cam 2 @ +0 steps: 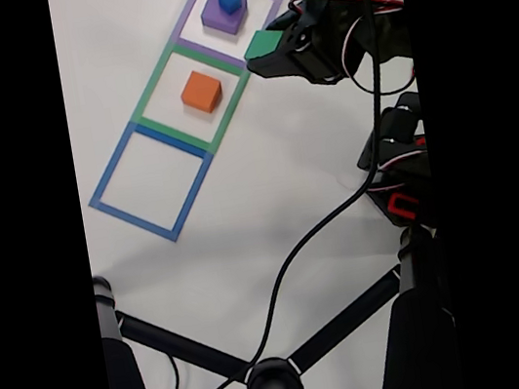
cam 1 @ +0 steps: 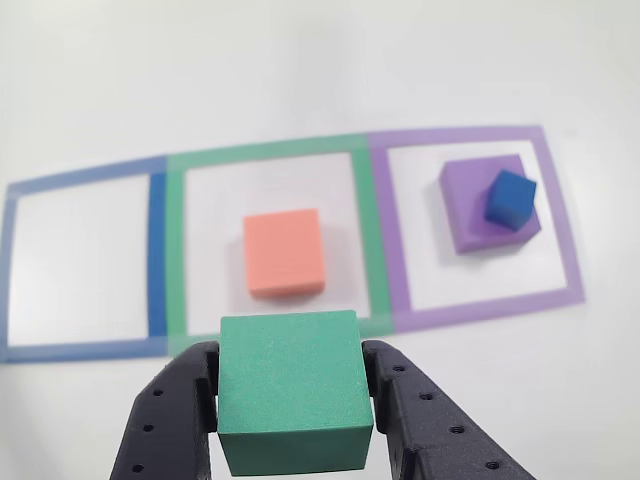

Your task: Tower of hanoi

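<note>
While the claw (cam 1: 293,405) is clamping the green block (cam 1: 292,388) between its two black fingers, I am logging the layout. Seen from the fixed view, the claw (cam 2: 268,48) is carrying that block (cam 2: 262,44) in the air, just beside the edge of the green tape outline (cam 2: 149,89) and near the purple one.

The salmon-orange block (cam 1: 285,252) is lying on the surface (cam 1: 300,70) inside the green outline (cam 1: 370,240). The purple block (cam 1: 470,205) is sitting inside the purple tape outline (cam 1: 560,215), with the blue cube (cam 1: 510,198) resting on top of it, turned at an angle and toward one corner. The blue tape outline (cam 1: 155,250) is holding no block.

Handling judgement: I am taking these for matte foam, so light, slightly soft and grippy rather than slick. The fingers are pressing opposite flat side faces at about mid-height, which looks like the right hold; a hard squeeze may dent the foam. The skewed blue cube will likely need the claw turned to meet its faces squarely.

I am finding no brand, label or readable writing on any block or outline.
</note>
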Robot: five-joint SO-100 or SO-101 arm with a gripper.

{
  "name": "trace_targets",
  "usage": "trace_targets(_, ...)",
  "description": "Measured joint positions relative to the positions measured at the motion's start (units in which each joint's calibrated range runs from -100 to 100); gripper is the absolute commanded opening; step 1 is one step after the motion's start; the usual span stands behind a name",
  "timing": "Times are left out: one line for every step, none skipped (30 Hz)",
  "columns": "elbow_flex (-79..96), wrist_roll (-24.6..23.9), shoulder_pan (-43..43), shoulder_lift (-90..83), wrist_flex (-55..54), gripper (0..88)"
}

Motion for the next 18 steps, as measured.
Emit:
trace_targets(3.74, 0.20, 0.65, -0.08, -3.53, 5.6)
trace_targets(7.40, 0.20, 1.31, -0.17, -7.70, 5.7)
trace_targets(11.49, 0.20, 1.72, -0.25, -11.88, 5.7)
trace_targets(15.40, 0.20, 2.05, -0.25, -16.37, 5.7)
trace_targets(19.67, 0.20, 2.46, -0.25, -21.19, 5.7)
trace_targets(23.24, 0.20, 2.78, -0.17, -26.08, 5.7)
trace_targets(26.81, 0.20, 3.11, 0.08, -30.74, 5.7)
trace_targets(29.59, 0.20, 3.27, 0.68, -34.91, 5.7)
trace_targets(32.11, 0.20, 3.27, 1.35, -38.92, 5.7)
trace_targets(34.20, 0.20, 3.27, 2.28, -42.70, 5.7)
trace_targets(36.29, 0.20, 3.27, 3.38, -46.71, 5.7)
trace_targets(38.56, 0.20, 3.27, 4.64, -51.04, 5.7)
trace_targets(40.82, 0.00, 3.27, 6.08, -55.54, 5.7)
trace_targets(42.91, -0.59, 3.27, 7.94, -60.11, 5.7)
trace_targets(44.47, -0.79, 3.27, 9.96, -64.77, 5.8)
trace_targets(45.87, -0.39, 3.27, 11.99, -69.18, 5.8)
trace_targets(47.26, -0.20, 3.27, 13.76, -73.35, 5.9)
trace_targets(48.65, -0.20, 3.27, 15.62, -77.37, 5.9)
